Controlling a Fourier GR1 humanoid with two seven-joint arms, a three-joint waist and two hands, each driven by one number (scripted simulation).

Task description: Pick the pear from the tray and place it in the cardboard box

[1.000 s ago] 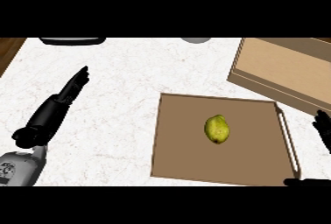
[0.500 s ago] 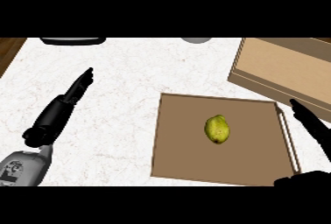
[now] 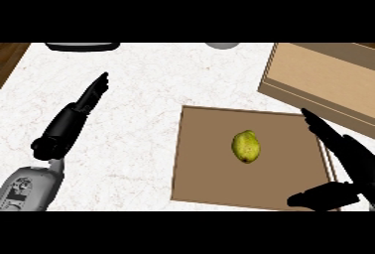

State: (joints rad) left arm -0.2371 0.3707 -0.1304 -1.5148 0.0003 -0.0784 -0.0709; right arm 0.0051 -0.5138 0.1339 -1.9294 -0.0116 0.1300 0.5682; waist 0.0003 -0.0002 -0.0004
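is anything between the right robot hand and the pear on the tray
Nothing visible. The right robot hand is open at the tray's right edge, and only bare tray surface lies between it and the pear. The cardboard box sits beyond the tray's top right corner.

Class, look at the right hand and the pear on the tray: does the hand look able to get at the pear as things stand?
Probably yes. The right hand is open over the tray's right edge, and nothing lies between it and the pear.

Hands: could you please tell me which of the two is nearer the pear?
The right hand, open at the tray's right edge; the left hand is off over the counter.
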